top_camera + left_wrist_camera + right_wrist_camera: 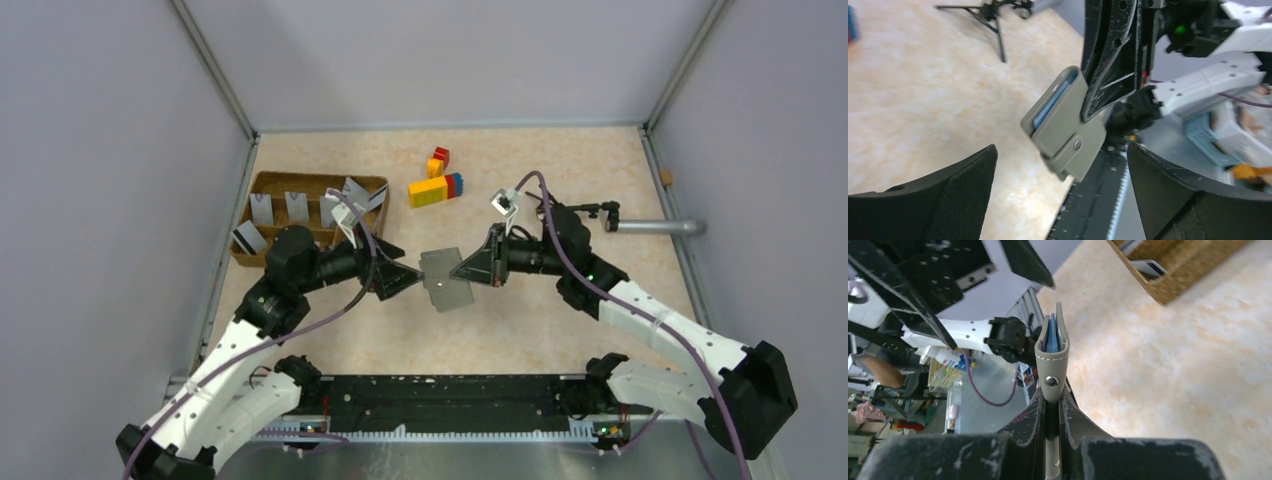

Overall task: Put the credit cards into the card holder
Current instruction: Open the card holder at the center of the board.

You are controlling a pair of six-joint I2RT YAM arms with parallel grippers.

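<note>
Card holder (pixel 447 279) hung above the middle of the worktop (pixel 560 160), between the two arms. It was clamped at its right edge by the right gripper (pixel 462 272), whose jaws were pressed together on the grey flap. In the right wrist view the card holder (pixel 1052 357) stood edge-on out of the right gripper (pixel 1050 400). Its metal snap stud (pixel 1050 381) sat just above the jaw tips, and blue inner panels showed between the grey outer leaves.

The left gripper (pixel 415 280) sat just left of the holder with its jaws spread wide apart and gripping nothing. In the left wrist view the card holder (pixel 1065 130) sat tilted beyond the gap of the left gripper (pixel 1062 150).

The credit cards (pixel 297 205) stood and leaned in the wicker tray (pixel 262 180) at the far left, well apart from the holder. One card with a dark stripe (pixel 248 238) lay in the near-left compartment. Coloured toy blocks (pixel 435 188) lay on the far middle of the worktop, and a metal tube (pixel 655 227) lay at the right edge.
</note>
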